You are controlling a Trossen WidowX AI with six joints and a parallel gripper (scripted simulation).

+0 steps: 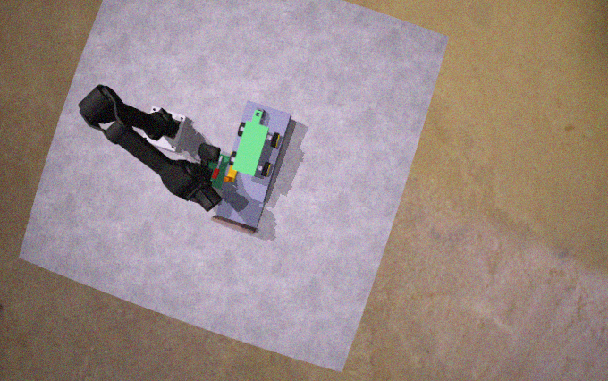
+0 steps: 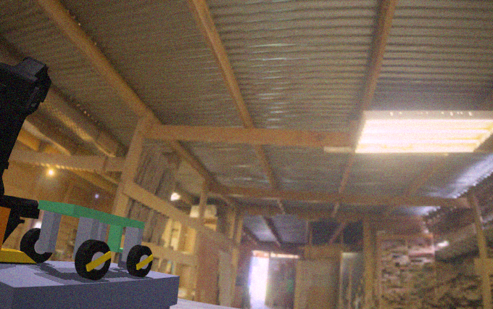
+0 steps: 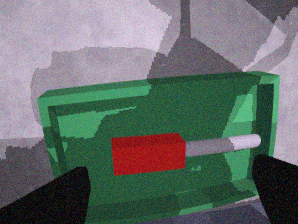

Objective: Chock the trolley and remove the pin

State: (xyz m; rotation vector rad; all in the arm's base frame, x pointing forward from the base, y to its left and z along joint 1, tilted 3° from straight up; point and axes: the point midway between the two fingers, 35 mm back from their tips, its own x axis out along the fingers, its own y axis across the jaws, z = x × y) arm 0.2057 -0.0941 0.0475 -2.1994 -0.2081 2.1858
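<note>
A: Finger state?
B: Wide apart, nothing gripped. Gripper (image 3: 172, 173) is over the green tray (image 1: 217, 182) (image 3: 200, 202), one fingertip toward each end of it.
A: Stop pin (image 1: 215, 173) (image 3: 150, 154)?
B: In the tray, lying on its side. In the wrist view the red head sits between the fingertips and slightly beyond them, closer to the left-hand one in that picture. Pale shaft points to the right-hand one and passes beyond its tip.
A: Trolley (image 1: 251, 150) (image 2: 90, 215)?
B: On the ramp (image 1: 280, 112) (image 2: 94, 292), beside the tray and to one side of the fingers. Clear of them as far as the top view tells.
A: Chock (image 1: 230, 173) (image 2: 16, 255)?
B: On the ramp, between tray and trolley in the top view, by the near downhill wheel (image 1: 232, 158) (image 2: 27, 245). Can't tell if it touches; its base is partly hidden.
</note>
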